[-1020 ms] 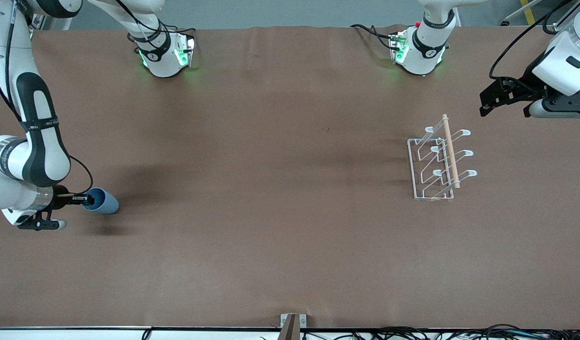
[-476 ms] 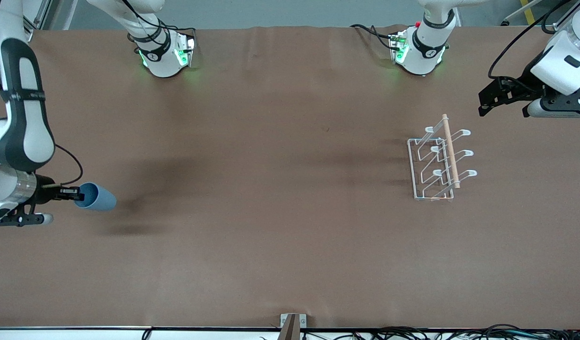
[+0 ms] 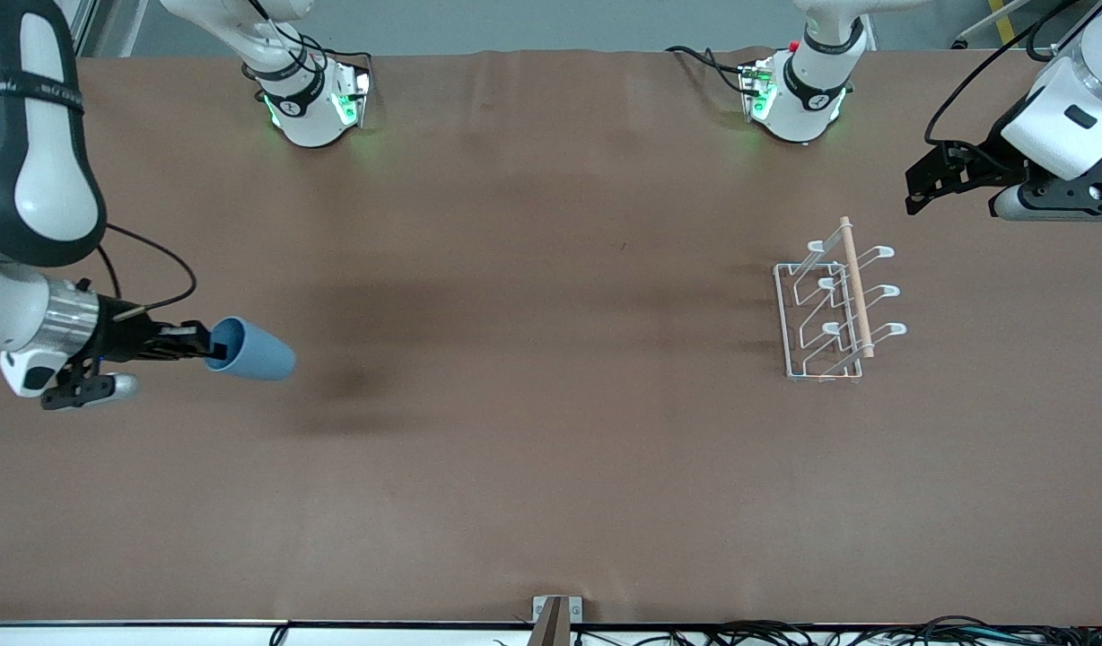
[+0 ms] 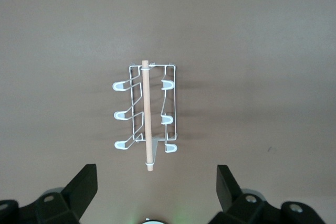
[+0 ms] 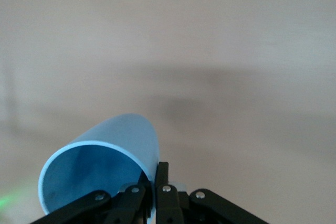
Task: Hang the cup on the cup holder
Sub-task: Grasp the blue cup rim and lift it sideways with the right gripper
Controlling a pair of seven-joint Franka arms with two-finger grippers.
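Observation:
My right gripper (image 3: 212, 345) is shut on the rim of the light-blue cup (image 3: 250, 350) and holds it on its side in the air over the table at the right arm's end. In the right wrist view the cup (image 5: 102, 166) shows its open mouth, with one finger inside the wall and one outside. The white wire cup holder (image 3: 834, 309) with its wooden dowel stands on the table toward the left arm's end. My left gripper (image 3: 914, 190) is open in the air beside the holder. The left wrist view shows the holder (image 4: 148, 114) below its spread fingers (image 4: 81, 187).
The brown table (image 3: 533, 431) spreads between the cup and the holder. The two arm bases (image 3: 313, 103) stand along the table edge farthest from the front camera. Cables lie along the edge nearest to it.
My right gripper has lifted the cup off the table and carried it toward the table's middle. The left gripper has barely shifted. The holder has not moved.

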